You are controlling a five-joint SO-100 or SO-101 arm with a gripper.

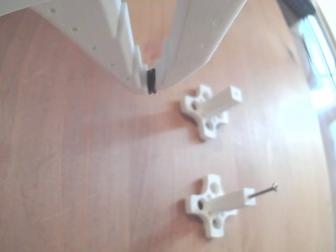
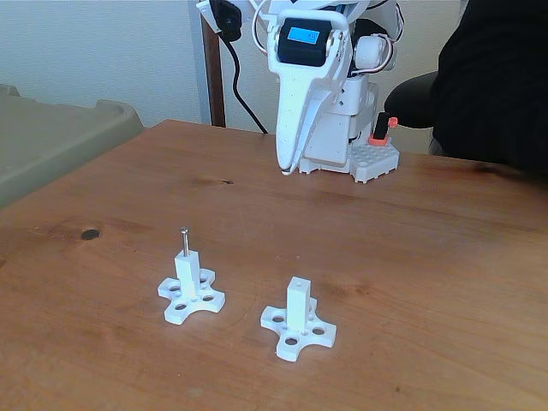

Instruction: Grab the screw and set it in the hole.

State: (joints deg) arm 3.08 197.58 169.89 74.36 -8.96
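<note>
The grey screw [image 2: 184, 241] stands upright in the hole at the top of the left white post [image 2: 187, 272] in the fixed view. In the other view it sticks out of the lower post [image 1: 228, 201], as the same screw [image 1: 263, 191]. The second post [image 2: 298, 304] has its small hole [image 1: 237, 94] bare. My white gripper [image 2: 285, 169] hangs tip-down over the back of the table, well away from both posts. Its fingertips [image 1: 151, 81] meet and hold nothing.
The arm's base [image 2: 364, 145] stands at the table's far edge, with a black cable [image 2: 244, 94] behind it. A person's dark sleeve [image 2: 497, 86] is at the back right. A grey-green bin [image 2: 51, 145] sits left of the wooden table [image 2: 411, 257].
</note>
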